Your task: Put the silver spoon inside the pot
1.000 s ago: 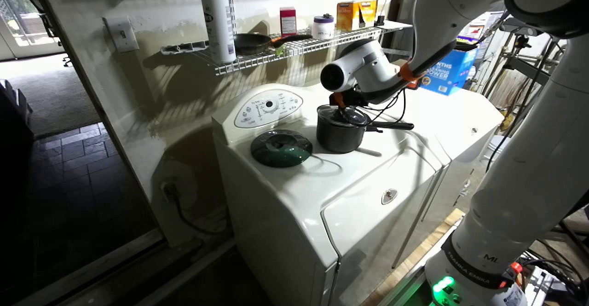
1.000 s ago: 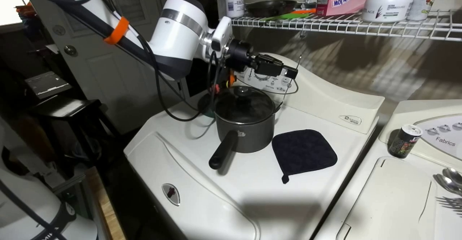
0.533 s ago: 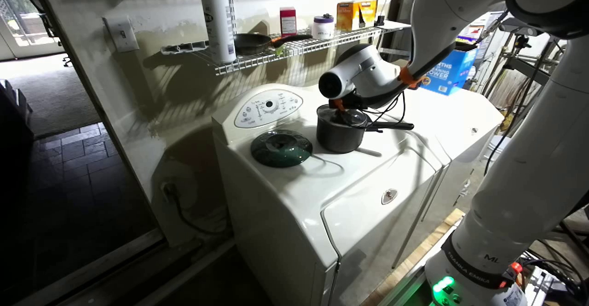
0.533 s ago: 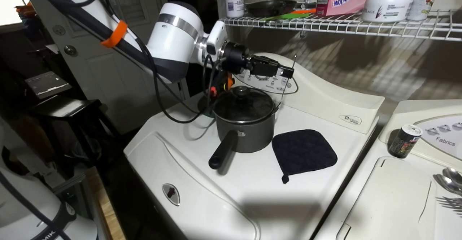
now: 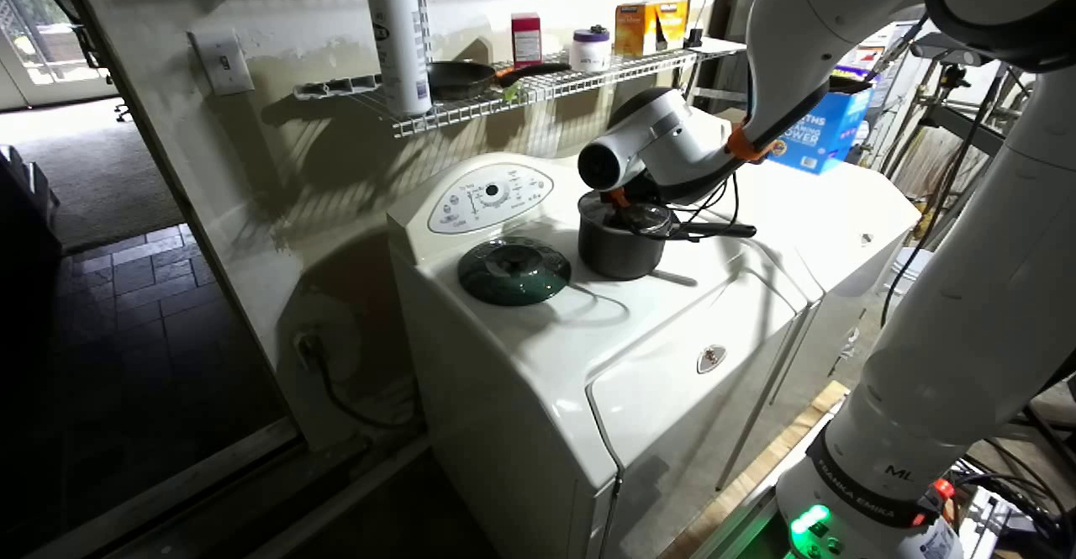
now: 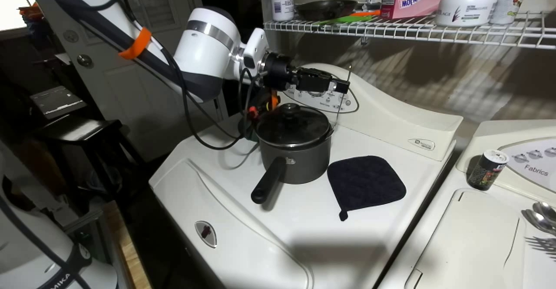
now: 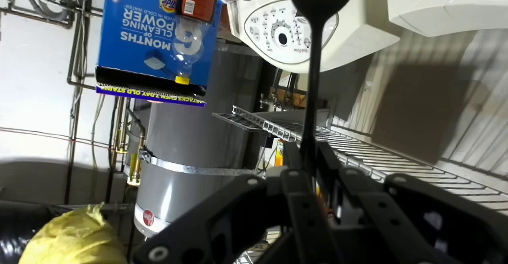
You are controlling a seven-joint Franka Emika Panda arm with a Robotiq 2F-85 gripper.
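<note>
Notably, both exterior views alone show the pot (image 6: 303, 162).

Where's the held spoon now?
The spoon is in the pincer, right of centre in the wrist view; in an exterior view, it slants down toward the right rim of the pot.

White arm (image 5: 967, 273), orange strap (image 6: 137, 44), black cables (image 6: 217, 148), dark "FRANKA EMIKA" band (image 5: 862, 492), black screw-studded end effector (image 7: 309, 153).
</note>
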